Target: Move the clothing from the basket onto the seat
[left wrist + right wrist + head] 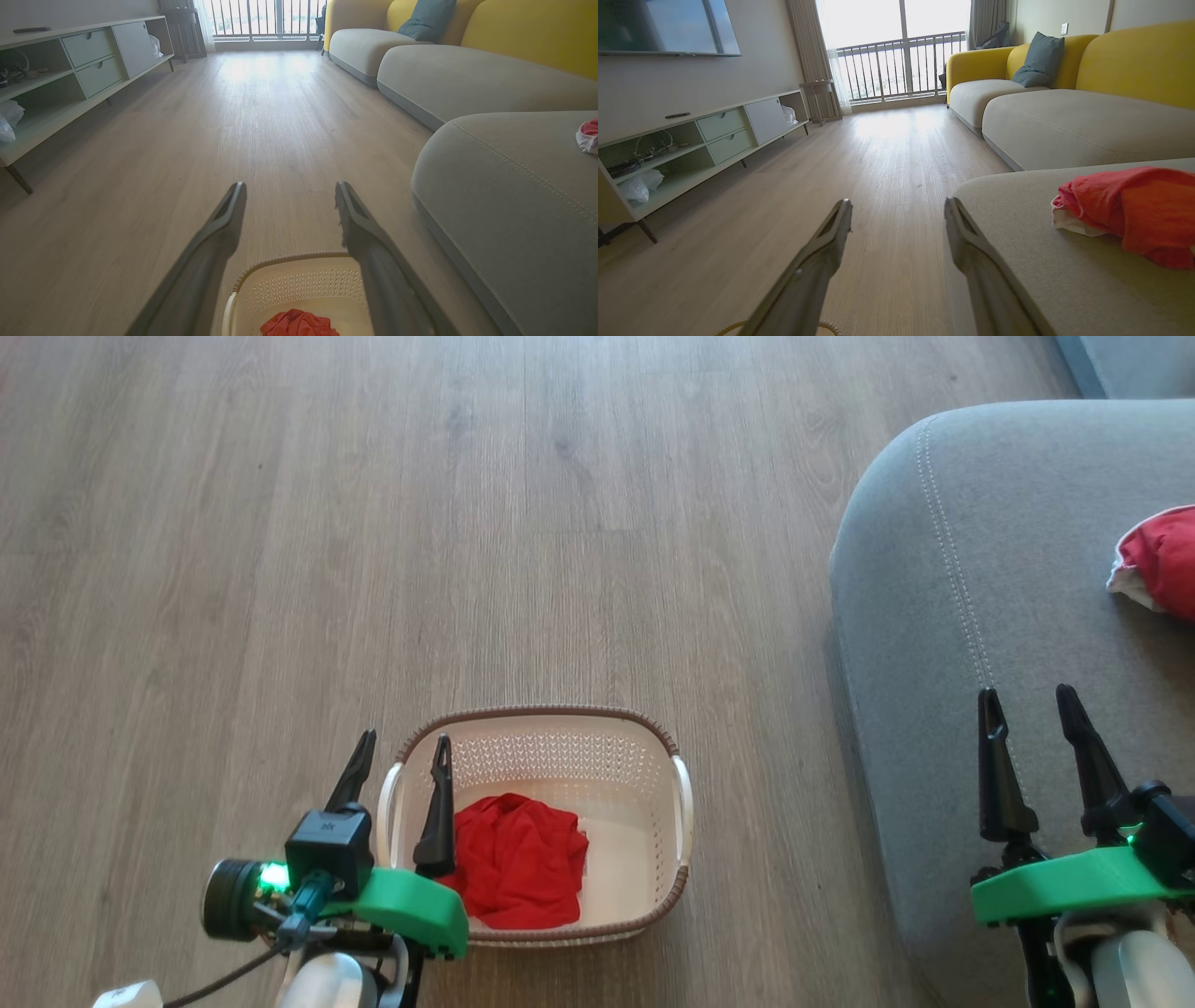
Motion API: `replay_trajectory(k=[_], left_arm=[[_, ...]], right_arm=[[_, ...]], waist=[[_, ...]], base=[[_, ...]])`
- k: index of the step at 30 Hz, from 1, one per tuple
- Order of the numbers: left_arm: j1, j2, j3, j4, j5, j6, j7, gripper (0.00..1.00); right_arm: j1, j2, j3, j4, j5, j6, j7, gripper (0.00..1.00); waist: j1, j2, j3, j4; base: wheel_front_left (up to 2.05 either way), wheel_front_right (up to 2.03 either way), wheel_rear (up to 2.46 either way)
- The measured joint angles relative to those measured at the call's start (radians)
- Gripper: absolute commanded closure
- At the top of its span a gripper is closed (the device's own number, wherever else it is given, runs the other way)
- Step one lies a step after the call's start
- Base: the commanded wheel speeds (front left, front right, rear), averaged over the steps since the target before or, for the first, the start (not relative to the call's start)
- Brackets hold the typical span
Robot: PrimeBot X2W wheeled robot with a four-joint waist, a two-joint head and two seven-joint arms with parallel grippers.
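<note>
A cream basket (537,747) with a brown rim stands on the wood floor, and one crumpled red garment (518,859) lies near its middle; the left wrist view shows the basket (299,280) and that garment (299,324) at its bottom edge. A second red and white garment (1162,560) rests on the grey seat (980,569) at the right, large in the right wrist view (1134,212). My left gripper (401,751) hovers open over the basket's left rim, empty. Above the seat's front edge my right gripper (1027,695) stands open, holding nothing.
Bare wood floor (420,523) spreads ahead and to the left. A low pale media cabinet (70,74) lines the left wall. More sofa sections with yellow backs (1064,112) run along the right toward a balcony railing.
</note>
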Motion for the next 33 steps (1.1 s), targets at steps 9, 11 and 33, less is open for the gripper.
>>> replay_trajectory(k=[9,11,33], left_arm=[[-0.003,0.000,-0.002,0.000,0.000,0.000,0.000,0.00],[-0.004,0.000,-0.002,0.000,0.000,-0.001,0.000,0.00],[-0.076,0.000,-0.008,0.014,0.000,-0.025,0.000,0.00]], right_arm=[[-0.001,0.001,-0.002,-0.001,0.000,0.000,0.000,0.00],[-0.002,0.001,-0.002,-0.001,0.000,0.000,0.000,0.00],[-0.043,0.007,-0.001,-0.021,-0.009,0.000,0.000,0.00]], waist=[[0.0000,0.0000,0.022,-0.002],[0.0000,0.0000,0.027,-0.002],[0.0001,0.0000,0.133,-0.013]], base=[[0.00,0.00,0.00],[0.00,0.00,0.00],[0.00,0.00,0.00]])
